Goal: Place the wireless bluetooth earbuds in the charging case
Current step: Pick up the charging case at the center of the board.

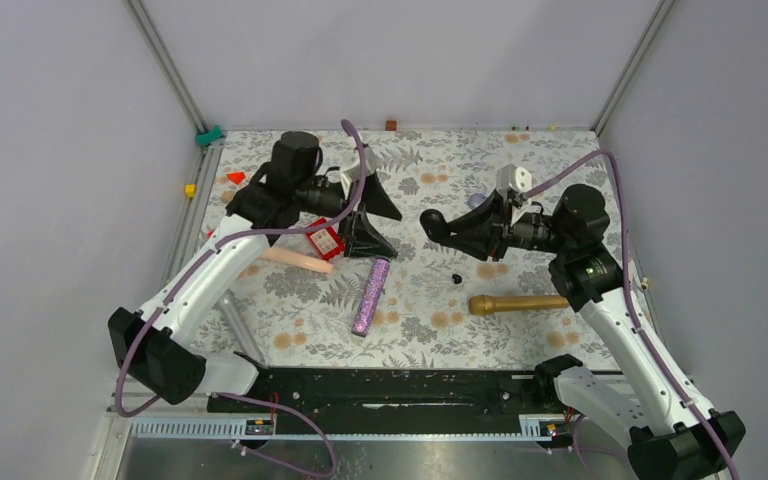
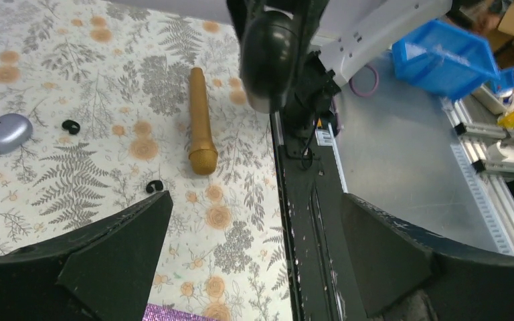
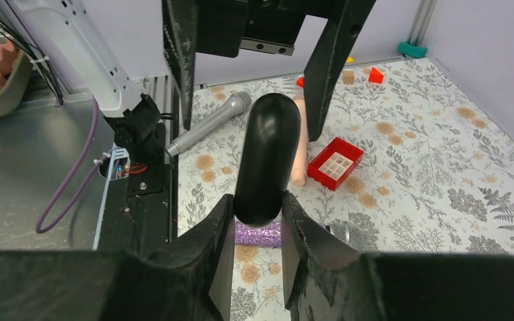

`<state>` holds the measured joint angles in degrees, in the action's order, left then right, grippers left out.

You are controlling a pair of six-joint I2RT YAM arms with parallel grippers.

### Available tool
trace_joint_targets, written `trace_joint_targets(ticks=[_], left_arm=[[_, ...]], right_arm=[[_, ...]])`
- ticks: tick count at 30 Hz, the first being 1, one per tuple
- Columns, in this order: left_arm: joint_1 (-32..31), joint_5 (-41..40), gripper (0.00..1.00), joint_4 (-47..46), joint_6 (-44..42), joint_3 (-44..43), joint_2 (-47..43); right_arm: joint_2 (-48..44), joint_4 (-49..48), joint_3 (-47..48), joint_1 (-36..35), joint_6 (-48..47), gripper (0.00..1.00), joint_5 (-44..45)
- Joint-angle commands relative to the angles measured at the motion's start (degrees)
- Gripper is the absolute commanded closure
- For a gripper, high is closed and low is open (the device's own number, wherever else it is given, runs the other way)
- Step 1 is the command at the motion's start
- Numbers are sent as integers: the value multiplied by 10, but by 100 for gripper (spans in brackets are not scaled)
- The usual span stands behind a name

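While the left jaws hang spread wide above the tabletop (image 2: 53, 60) and hold nothing, the right jaws pinch a black capsule (image 3: 268, 157) by one end, keeping it off the flowered surface. The two earbuds (image 2: 71, 126) lie loose on the tabletop and well apart from both arms' jaws. One lies just beside the pale lilac computer mouse, and the other lies near the head of the gold microphone (image 2: 201, 124).
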<state>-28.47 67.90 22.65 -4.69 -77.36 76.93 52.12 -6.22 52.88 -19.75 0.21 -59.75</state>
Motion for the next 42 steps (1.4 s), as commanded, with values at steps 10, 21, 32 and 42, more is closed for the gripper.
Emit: trace_joint_targets(ticks=[10,21,32,42], left_arm=[[-89,-25,2,271,-276,-98,86],[-105,-14,10,190,-180,-103,88],[-105,-38,26,61,-72,-28,33],[-105,-46,40,26,-36,-16,29]], right_arm=[[10,-100,-69,2,-6,76,-42],[44,-147,-93,-9,35,76,-63],[56,-110,-89,-25,-11,76,-45],[59,-98,-83,-27,-17,76,-49]])
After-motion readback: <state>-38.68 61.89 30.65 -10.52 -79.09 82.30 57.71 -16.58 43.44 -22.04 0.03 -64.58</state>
